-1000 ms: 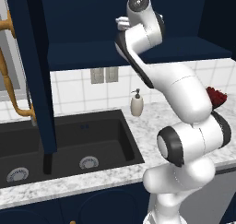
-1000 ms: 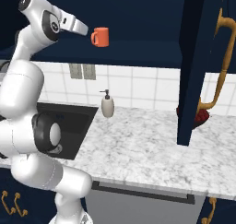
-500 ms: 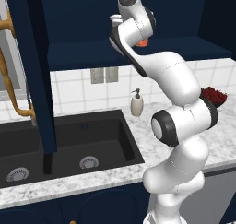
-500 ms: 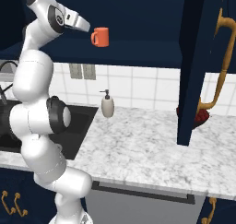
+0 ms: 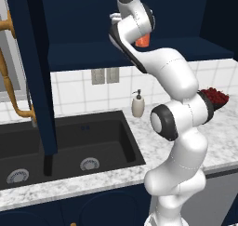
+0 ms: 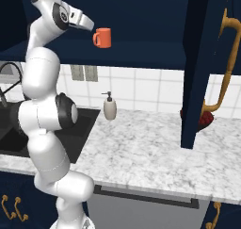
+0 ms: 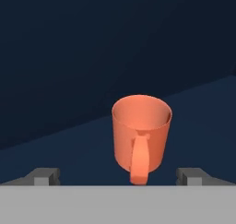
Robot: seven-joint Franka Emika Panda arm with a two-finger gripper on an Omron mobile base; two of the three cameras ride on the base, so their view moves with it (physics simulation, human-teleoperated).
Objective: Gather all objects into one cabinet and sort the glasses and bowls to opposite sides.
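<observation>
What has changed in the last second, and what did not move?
The arm has swung: its elbow came up and over toward the sink side, and the pincer now points at the orange cup on the cabinet shelf. Nothing was taken or let go; the jaws stay wide open. The cup, the soap bottle and the red bowl stayed where they were.

In the right base view the cup (image 6: 102, 37) stands upright on the cabinet shelf (image 6: 141, 51) at upper centre, its handle turned toward the gripper (image 6: 88, 25) just to its left, apart from it. In the hand view the cup (image 7: 141, 134) sits between and beyond the wide-set fingertips (image 7: 44, 176), handle facing the camera. Below, on the tabletop (image 6: 141, 152), the soap dispenser (image 6: 109, 106) stands right of the sink (image 5: 69, 141), against the wall. A bowl (image 5: 214, 97) lies at the far right of the left base view, behind the arm.
</observation>
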